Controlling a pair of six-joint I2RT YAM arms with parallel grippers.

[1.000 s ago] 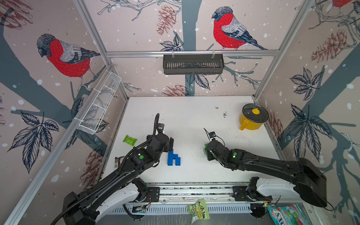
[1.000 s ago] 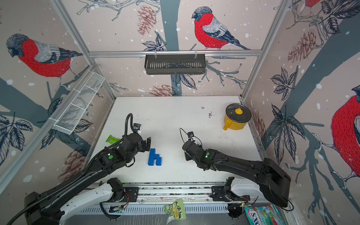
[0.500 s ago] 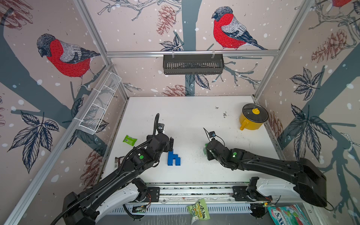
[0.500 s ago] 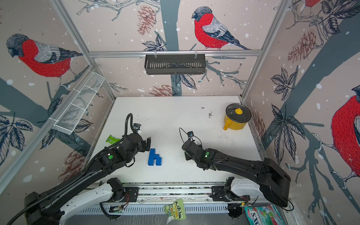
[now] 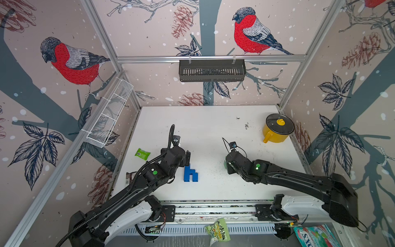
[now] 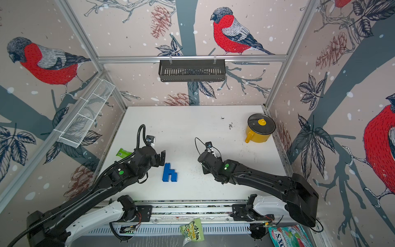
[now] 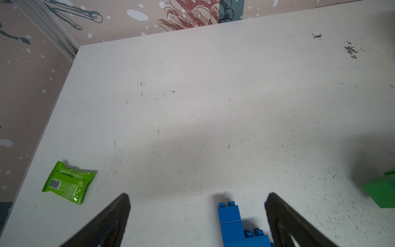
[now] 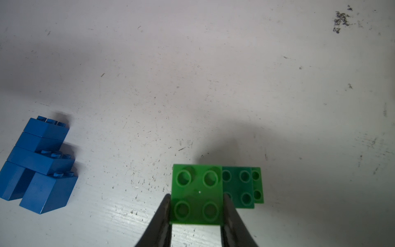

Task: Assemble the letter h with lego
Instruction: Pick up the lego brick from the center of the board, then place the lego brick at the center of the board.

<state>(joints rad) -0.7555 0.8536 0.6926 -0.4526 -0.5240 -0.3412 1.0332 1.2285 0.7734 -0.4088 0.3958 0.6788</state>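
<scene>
1. Top views: in both, the left end effector (image 5: 184, 157) hangs released, fingers spread, just over the top end of the blue h (image 5: 190, 174). The h lies flat on the white counter (image 5: 213, 128). The right end effector (image 6: 202, 167) is up above the counter, well apart from the h, with a bit of green at its tip. A green packet (image 5: 142, 154) lies on the other side of the left end effector from the h. A yellow pot (image 5: 277, 130) stands well beyond the right end effector.
2. Left wrist: the left end effector (image 7: 197, 195) stands wide open and grips nothing. The blue h (image 7: 230, 218) lies between its fingers, close to one; contact cannot be told.
3. Right wrist: the right end effector (image 8: 197, 200) is clenched on a bright green brick (image 8: 197, 186), one finger on each side. A darker green brick (image 8: 238, 186) sits against it past one finger, with a light green brick (image 8: 257, 186) beyond. The blue h (image 8: 38, 166) lies well apart, past the other finger.
</scene>
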